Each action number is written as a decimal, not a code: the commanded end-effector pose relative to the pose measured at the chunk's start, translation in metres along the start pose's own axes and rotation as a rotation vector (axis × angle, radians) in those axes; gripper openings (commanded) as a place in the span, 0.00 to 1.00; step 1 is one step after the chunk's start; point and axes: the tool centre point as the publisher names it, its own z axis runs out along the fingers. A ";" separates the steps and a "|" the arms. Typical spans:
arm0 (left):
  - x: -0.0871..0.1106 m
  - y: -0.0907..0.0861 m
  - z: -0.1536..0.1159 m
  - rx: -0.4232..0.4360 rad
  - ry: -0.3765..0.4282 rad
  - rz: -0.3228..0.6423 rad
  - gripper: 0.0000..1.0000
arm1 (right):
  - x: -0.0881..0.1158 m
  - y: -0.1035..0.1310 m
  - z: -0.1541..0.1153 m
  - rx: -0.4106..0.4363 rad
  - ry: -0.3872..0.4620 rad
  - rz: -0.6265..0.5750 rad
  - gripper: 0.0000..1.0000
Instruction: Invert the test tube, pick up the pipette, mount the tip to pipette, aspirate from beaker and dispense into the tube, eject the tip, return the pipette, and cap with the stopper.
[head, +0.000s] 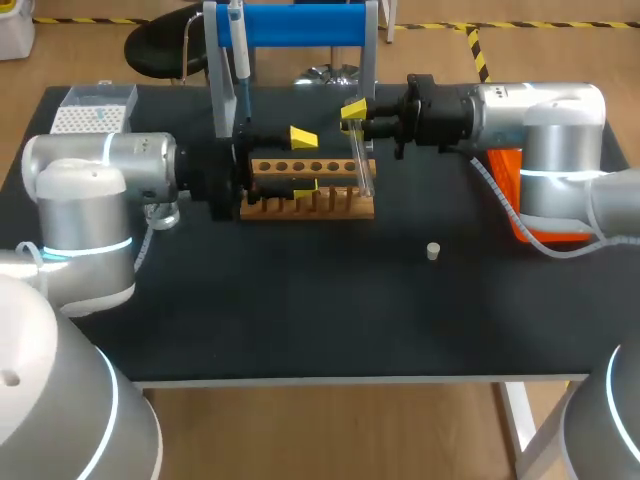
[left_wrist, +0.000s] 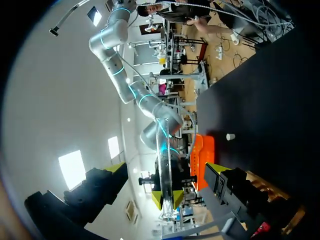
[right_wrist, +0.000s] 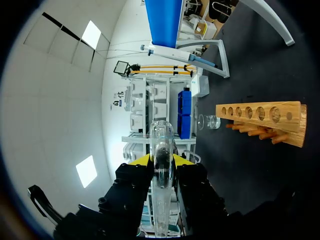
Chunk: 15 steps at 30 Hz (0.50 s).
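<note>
Test tube (right_wrist: 161, 136) half-hidden in right gripper (right_wrist: 162, 161)

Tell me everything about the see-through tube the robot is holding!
The test tube is clear like glass, long and thin with a rounded end, and looks empty. The right gripper is shut on it, its yellow-tipped fingers pressing from both sides. It is off the table, nearly level, by the end of the wooden rack, touching nothing else.

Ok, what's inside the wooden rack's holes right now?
Nothing visible: all the holes of the wooden rack look empty from the right wrist view, though their bottoms are out of sight. The test tube is out of it, held in the right gripper.
</note>
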 end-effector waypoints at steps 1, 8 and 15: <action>-0.003 -0.003 0.015 0.008 0.019 -0.004 1.00 | 0.001 -0.001 0.000 -0.001 -0.004 -0.001 0.00; -0.005 -0.014 0.033 0.022 0.033 -0.002 1.00 | 0.001 -0.001 0.000 -0.001 -0.004 -0.001 0.00; -0.004 -0.018 0.048 0.037 0.038 -0.008 1.00 | 0.001 -0.001 0.000 -0.001 -0.004 -0.001 0.00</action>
